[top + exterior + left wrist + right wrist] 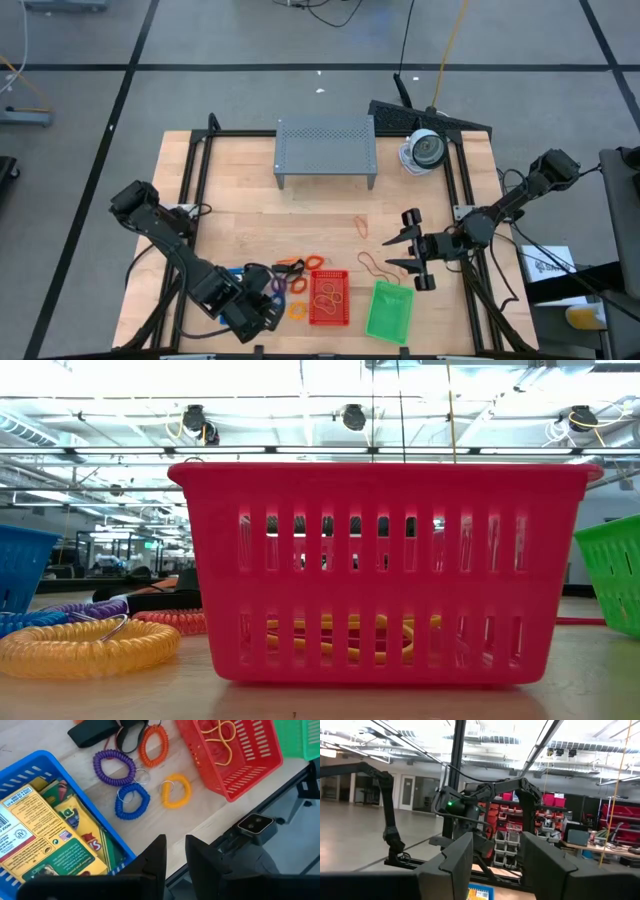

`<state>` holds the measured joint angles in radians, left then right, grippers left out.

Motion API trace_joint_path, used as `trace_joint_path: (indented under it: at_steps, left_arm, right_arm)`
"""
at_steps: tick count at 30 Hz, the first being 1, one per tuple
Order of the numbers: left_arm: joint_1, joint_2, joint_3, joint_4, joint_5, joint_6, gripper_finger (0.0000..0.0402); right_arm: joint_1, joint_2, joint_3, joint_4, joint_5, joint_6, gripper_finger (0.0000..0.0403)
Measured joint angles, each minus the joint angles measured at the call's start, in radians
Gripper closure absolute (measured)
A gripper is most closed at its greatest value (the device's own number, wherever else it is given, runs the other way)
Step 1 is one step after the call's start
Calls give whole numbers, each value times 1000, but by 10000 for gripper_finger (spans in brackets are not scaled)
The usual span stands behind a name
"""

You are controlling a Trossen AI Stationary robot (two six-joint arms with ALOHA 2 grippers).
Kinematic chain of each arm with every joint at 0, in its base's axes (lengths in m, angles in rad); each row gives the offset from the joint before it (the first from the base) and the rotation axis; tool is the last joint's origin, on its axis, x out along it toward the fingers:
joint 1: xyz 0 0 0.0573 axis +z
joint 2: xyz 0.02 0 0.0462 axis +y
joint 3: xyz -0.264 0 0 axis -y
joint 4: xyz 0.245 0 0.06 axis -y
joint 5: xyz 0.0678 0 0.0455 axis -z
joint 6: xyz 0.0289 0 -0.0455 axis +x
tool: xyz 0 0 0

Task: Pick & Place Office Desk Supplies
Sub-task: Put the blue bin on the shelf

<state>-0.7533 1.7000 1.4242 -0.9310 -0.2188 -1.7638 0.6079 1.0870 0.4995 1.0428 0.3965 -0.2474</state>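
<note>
**Desk Supplies: Both Grippers Empty, Three Trays at the Near Edge**

The left gripper (268,312) hangs low at the near edge of the table, above the blue tray (35,767). Its jaws stand narrowly apart and hold nothing. The blue tray contains yellow-and-green crayon boxes (37,827).

Just beside the blue tray lie four coiled rings: purple ring (113,766), blue ring (132,801), yellow ring (176,790) and orange ring (154,745). The purple and blue rings touch. A small dark piece (92,732) lies next to the orange ring.

The red tray (329,297) stands near the middle of the near edge. Yellow rubber bands (220,740) lie inside it. The green tray (389,311) stands just beside it on the right, tilted relative to the table edge; its contents cannot be told.

Two thin reddish bands lie loose on the wood: band one (374,267) near the green tray, band two (358,226) farther toward the table's centre.

The right gripper (411,250) is held level above the right part of the table, pointing toward the left arm. Its jaws are partly open and empty.

The grey shelf (325,150) and the round device (425,150) stand at the far side, well apart from the trays.
</note>
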Motion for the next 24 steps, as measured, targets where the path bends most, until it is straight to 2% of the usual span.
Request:
trace_joint_path:
  at_steps: [4,7,10,16,19,24]
  left_arm:
    - [-18,0,0,-43,6,-48,323]
    - [-51,0,0,-153,24,-153,323]
    - [-96,0,0,-250,91,-273,323]
    - [-217,-25,0,-324,129,-499,323]
    - [-249,-37,0,-325,141,-523,323]
    - [-237,-47,0,-379,160,-512,323]
  right_arm:
    - [0,0,0,-9,0,-4,248]
    - [0,0,0,-9,0,-3,248]
    - [0,0,0,-9,0,-2,248]
    - [0,0,0,-9,0,-2,248]
    - [0,0,0,-9,0,-1,248]
    - [0,0,0,-9,0,9,248]
